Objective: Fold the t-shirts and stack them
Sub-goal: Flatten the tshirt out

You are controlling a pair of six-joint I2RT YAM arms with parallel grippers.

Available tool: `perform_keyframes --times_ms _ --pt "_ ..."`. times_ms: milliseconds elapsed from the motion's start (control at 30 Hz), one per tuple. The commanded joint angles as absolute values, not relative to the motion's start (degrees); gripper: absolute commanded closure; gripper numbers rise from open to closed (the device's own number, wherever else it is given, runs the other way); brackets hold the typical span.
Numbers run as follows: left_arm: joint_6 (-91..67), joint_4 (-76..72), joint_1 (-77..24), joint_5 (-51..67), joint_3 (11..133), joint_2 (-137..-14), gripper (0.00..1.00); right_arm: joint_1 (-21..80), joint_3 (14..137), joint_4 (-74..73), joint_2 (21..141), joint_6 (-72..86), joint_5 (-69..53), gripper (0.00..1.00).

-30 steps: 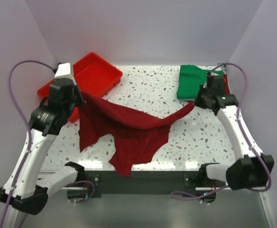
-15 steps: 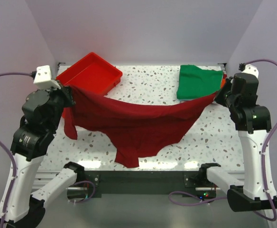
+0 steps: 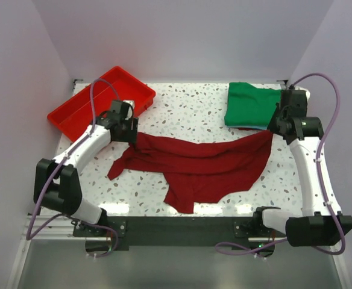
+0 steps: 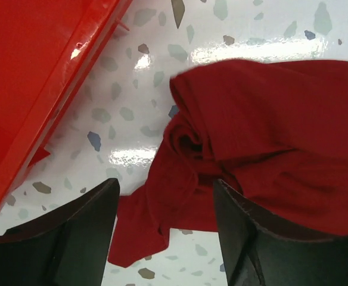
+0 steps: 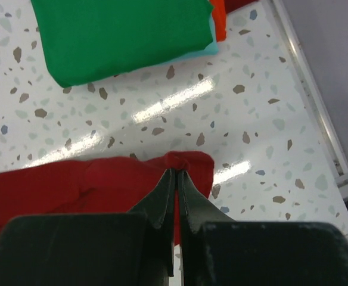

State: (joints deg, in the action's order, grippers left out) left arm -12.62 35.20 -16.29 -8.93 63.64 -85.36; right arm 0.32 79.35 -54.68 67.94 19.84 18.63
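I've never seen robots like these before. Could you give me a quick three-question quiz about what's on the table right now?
1. True or false: the left gripper stands open over one bunched end of the maroon t-shirt.
2. Pick one: the right gripper is A) open, B) shut on a corner of the maroon t-shirt, C) shut on nothing.
3. Fill in the blank: the folded t-shirt on top of the far-right stack is ____ in colour.

Key: 1 true; 2 B; 3 green.
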Motion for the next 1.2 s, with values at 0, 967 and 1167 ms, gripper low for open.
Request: perform_keyframes --times_ms 0,967,1167 --pt "-14.8 31.1 -15.8 -8.4 68.6 -82.3 0.29 0.1 78.5 -51.8 66.4 19.9 15.0 1.0" --pt "-26.4 20.5 -16.6 12.7 53.6 -88.0 0.43 0.1 72.2 -49.5 66.0 23.2 6.2 1.0" --pt "-27.2 19.3 -17.2 12.6 52.6 -88.7 0.5 0.2 72.0 -49.0 66.5 23.4 5.5 1.0"
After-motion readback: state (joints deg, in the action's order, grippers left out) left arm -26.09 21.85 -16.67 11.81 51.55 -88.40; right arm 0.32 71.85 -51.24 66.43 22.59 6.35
